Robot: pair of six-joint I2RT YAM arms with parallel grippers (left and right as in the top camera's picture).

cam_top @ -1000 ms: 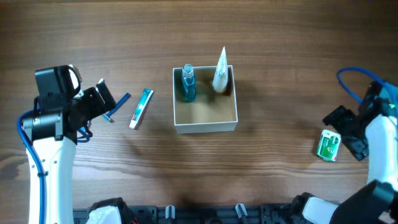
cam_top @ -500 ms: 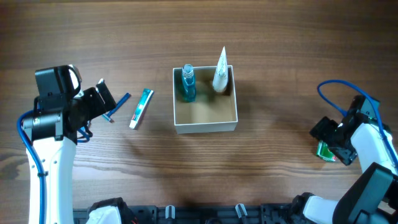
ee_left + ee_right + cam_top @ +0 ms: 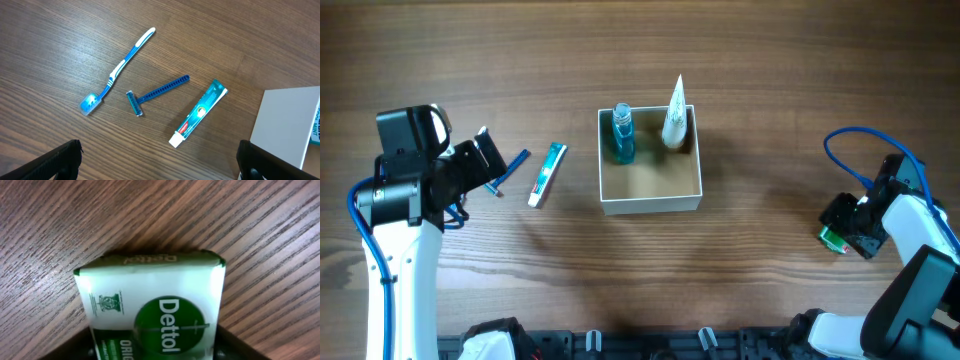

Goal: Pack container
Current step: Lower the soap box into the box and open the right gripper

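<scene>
Wood surface (image 3: 750, 90). Container (image 3: 650, 206) mid-surface: blue bottle (image 3: 622, 135) and white tube (image 3: 674, 118) stand along the far wall, near half bare. Soap (image 3: 155, 310) at far right, under right fingers (image 3: 842, 222); cannot tell their grip. Likely best: clamp squarely, lift level, aim for bare half. Left fingers (image 3: 60, 160) wide, empty.

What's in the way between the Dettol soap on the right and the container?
Nothing visible. Only bare table lies between the soap and the container. Inside, a blue bottle and a white tube stand along the back wall; the front is free.
</scene>
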